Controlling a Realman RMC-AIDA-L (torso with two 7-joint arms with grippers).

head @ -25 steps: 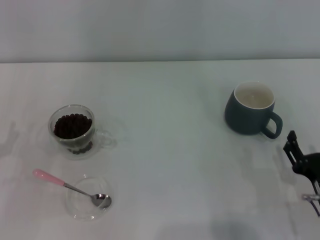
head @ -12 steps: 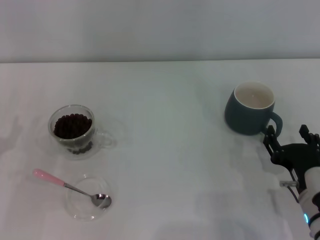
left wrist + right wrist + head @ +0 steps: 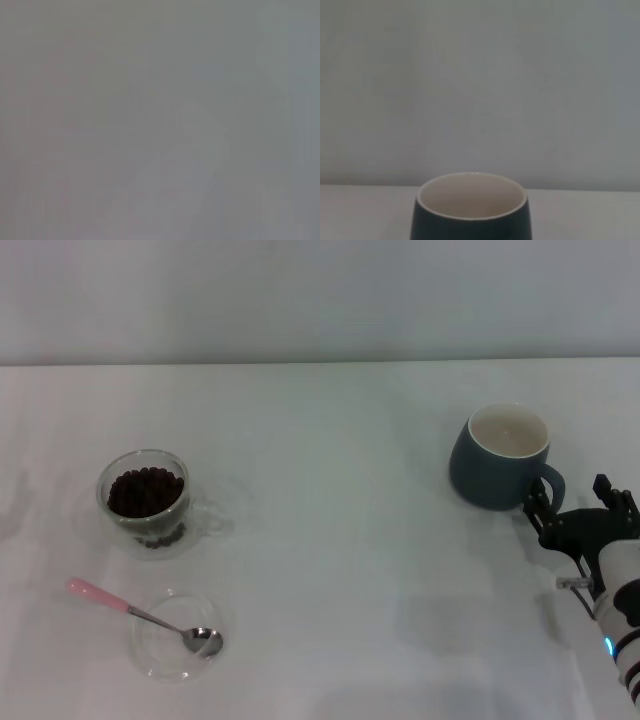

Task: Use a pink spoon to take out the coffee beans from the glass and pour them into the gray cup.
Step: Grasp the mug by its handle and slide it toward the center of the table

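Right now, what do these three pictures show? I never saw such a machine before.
It is a two-armed robot at a white table. The wide picture comes from its head camera, the other two from cameras on its wrists. On the table stand a glass of coffee beans, a pink spoon resting in a clear dish, and a gray cup. The right gripper is open beside the cup's handle and holds nothing; its wrist camera sees the cup empty. The left wrist picture shows only gray; that arm is out of sight.

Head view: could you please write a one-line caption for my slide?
Right gripper open beside the gray cup; pink spoon untouched near the glass.
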